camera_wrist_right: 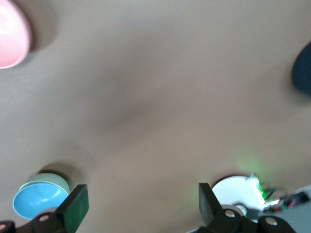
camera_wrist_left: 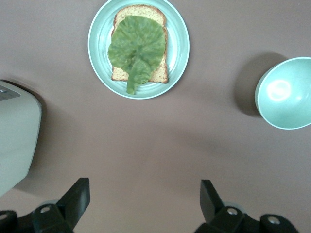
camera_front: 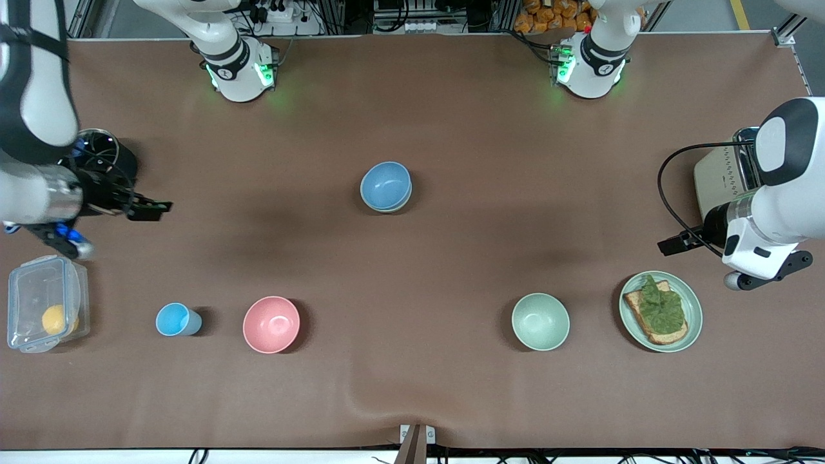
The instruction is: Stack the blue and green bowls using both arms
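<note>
Risk: blue bowl [camera_front: 385, 183] already nests in green bowl [camera_wrist_right: 52, 181], desk [camera_front: 451, 399] centre. Left gripper [camera_wrist_left: 143, 190], jaws wide and empty, hangs by toaster with mint bowl [camera_front: 540, 321] in view, so a wrong pick is possible. Right gripper [camera_wrist_right: 142, 191], jaws wide, is moving quickly.

Green bowl [camera_front: 394, 205] mostly hidden under blue bowl [camera_front: 385, 184]; only thin rim shows. Right wrist view blurry: pink bowl [camera_wrist_right: 12, 34] cut by edge, dark blob [camera_wrist_right: 302, 70] at edge, cannot tell what. Toaster [camera_front: 725, 173] partly hidden by left arm. Black round thing [camera_front: 103, 151] partly hidden by right arm. Yellow thing [camera_front: 57, 319] in clear box [camera_front: 38, 283], too small to tell.
</note>
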Robot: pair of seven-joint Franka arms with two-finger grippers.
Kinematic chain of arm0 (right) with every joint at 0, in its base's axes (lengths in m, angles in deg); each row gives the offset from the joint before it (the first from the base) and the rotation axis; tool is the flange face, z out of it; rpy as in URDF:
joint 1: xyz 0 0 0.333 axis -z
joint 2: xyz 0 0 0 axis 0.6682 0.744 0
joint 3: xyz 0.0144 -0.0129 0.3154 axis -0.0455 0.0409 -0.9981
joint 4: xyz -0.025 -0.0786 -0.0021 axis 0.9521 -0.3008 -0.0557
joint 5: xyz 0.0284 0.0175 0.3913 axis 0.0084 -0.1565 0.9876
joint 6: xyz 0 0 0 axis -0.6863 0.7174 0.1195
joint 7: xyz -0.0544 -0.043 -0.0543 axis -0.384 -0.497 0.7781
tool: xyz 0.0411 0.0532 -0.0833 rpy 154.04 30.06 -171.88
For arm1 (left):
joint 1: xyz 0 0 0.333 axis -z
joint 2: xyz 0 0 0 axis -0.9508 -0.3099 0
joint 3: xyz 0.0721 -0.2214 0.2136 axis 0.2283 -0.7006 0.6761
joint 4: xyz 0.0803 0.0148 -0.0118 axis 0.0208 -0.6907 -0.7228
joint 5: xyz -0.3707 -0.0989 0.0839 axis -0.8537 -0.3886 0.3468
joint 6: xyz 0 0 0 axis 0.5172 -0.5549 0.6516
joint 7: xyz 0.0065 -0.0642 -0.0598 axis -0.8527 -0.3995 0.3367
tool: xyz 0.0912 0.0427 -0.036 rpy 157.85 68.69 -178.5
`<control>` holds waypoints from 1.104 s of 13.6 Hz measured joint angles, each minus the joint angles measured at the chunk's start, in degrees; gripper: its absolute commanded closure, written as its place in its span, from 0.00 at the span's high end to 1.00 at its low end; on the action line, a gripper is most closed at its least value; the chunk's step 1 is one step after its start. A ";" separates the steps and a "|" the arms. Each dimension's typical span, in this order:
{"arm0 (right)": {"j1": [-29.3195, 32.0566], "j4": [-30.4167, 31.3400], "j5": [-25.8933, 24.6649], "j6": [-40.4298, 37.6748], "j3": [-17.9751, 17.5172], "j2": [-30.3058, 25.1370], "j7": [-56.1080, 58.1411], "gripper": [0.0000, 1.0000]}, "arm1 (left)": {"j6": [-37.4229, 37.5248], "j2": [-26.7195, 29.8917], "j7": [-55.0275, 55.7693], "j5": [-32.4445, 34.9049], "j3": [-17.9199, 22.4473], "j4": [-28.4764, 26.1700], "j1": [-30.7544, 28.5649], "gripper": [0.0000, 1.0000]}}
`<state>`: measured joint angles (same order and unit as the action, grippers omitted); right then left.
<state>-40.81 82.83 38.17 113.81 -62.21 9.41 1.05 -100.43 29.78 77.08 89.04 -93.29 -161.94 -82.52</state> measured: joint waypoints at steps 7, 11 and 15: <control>0.81 -8.97 -3.98 0.11 -1.91 -6.23 7.77 1.00 | -1.03 1.49 -3.72 0.05 -0.11 2.39 -1.44 1.00; 0.81 -10.40 -4.33 0.17 -3.46 -7.95 7.80 1.00 | -1.06 3.05 -4.47 0.05 -1.21 2.76 -1.39 1.00; 0.81 -10.91 -4.76 0.18 -4.23 -8.49 7.90 1.00 | 0.87 6.70 -7.72 0.05 -3.09 2.83 -1.31 1.00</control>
<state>-40.00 71.92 33.41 113.99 -66.44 0.92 8.95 -99.55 36.48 69.36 89.09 -96.39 -159.11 -83.83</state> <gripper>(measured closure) 0.000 0.000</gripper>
